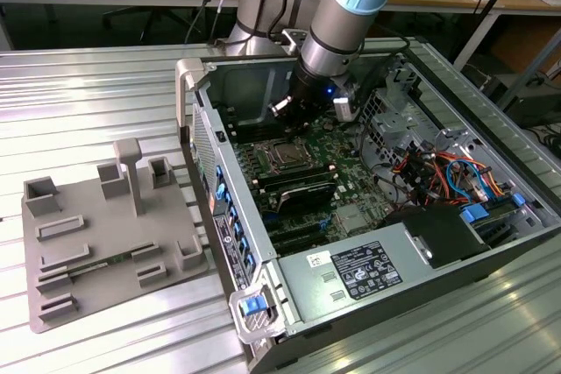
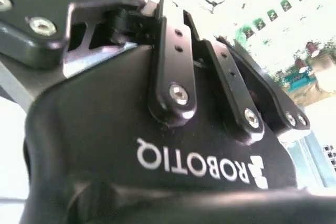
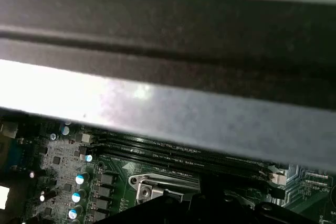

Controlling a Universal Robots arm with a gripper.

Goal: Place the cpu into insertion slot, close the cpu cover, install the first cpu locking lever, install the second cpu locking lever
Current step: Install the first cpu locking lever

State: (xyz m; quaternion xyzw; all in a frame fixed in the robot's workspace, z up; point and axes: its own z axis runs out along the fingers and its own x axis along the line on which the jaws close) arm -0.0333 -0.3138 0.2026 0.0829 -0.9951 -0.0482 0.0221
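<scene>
Cpu (image 1: 285,155) sits in the insertion slot (image 1: 270,147), frame centre; I judge placement done. My gripper (image 1: 302,102) is clenched.

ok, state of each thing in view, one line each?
computer case: side open, lying flat on the table.
insertion slot: silver square face showing in it; whether the cpu is seated or the cover shut, cannot tell.
pincer: above the board, just behind the slot, touching nothing visible.
grey fixture tray: on the table at the exterior view's left.
</scene>
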